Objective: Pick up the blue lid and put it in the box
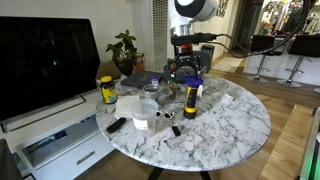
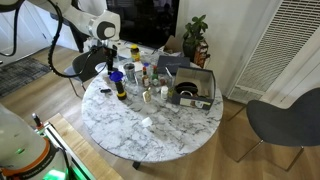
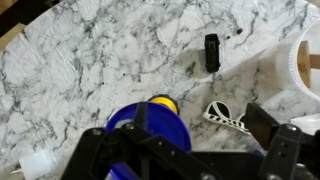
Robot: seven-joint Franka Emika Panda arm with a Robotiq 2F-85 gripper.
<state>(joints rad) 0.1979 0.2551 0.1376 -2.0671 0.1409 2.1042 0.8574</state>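
The blue lid sits on top of the tall black flashlight with yellow bands. It also shows in both exterior views. My gripper hangs open just above the flashlight, and the lid lies under its left finger. The right finger is well clear of the lid. The gripper shows above the flashlight in both exterior views. The box stands open at the far side of the round marble table, with a dark thing inside.
Around the flashlight are a yellow-capped jar, a white cup, a small black item, a striped white-and-black piece and a white bottle. A screen and a plant stand behind the table.
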